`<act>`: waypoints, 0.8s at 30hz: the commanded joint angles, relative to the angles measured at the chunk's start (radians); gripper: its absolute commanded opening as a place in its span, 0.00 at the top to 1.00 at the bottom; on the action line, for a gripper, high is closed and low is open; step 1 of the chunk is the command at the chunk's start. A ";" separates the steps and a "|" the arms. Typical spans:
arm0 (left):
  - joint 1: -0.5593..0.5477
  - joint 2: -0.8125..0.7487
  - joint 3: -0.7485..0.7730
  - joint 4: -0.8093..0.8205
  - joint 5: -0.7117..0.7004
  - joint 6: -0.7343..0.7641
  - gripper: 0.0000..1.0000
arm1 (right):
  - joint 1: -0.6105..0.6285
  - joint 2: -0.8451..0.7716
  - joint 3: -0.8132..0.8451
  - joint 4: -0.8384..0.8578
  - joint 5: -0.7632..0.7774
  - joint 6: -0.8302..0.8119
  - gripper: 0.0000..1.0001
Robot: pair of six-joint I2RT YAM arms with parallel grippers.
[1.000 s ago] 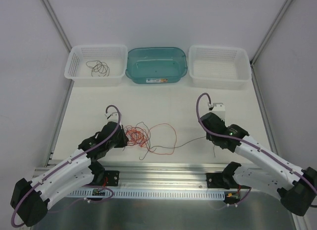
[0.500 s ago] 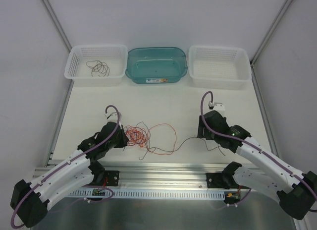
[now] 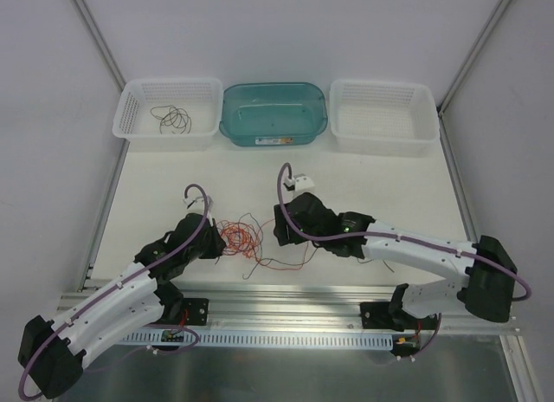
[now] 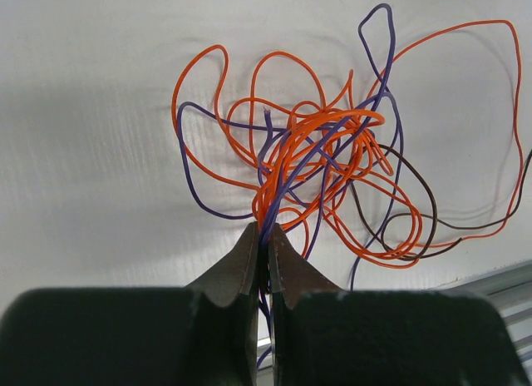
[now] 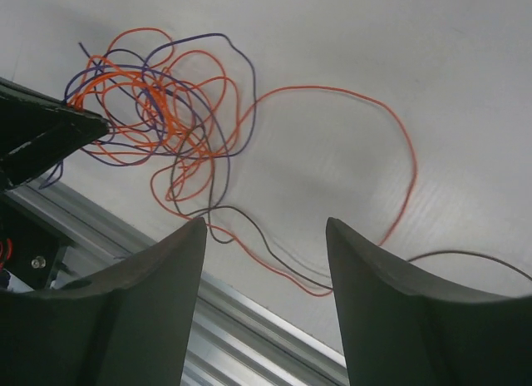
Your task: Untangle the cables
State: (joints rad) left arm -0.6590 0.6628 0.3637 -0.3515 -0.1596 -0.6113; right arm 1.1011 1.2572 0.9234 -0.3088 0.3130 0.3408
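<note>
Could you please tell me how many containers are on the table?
3, along the far edge: a white basket at left, a teal tub in the middle, a second white basket at right. None looks hidden.

Left arm, right arm: white link shells, black joint housings. Thick purple cable along each, looped at wrist. Gripper fingers dark, wedge-shaped, matte. Black base brackets.

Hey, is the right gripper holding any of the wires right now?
No, the right gripper stands open with nothing between its fingers; the tangle of orange and purple wires lies ahead of it.
</note>
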 commanded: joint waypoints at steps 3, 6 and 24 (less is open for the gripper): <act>0.009 -0.025 0.018 -0.010 0.019 0.010 1.00 | 0.051 0.177 0.120 0.143 -0.025 0.056 0.39; 0.009 -0.037 0.017 -0.010 0.023 0.008 1.00 | 0.066 0.266 0.160 0.180 -0.055 0.078 0.44; 0.007 -0.040 0.009 -0.010 0.020 0.010 1.00 | 0.092 0.469 0.253 0.165 -0.100 0.125 0.86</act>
State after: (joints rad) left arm -0.6590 0.6315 0.3637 -0.3580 -0.1383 -0.6117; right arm 1.1904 1.7428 1.1408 -0.1543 0.2131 0.4503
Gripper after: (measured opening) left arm 0.022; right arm 0.201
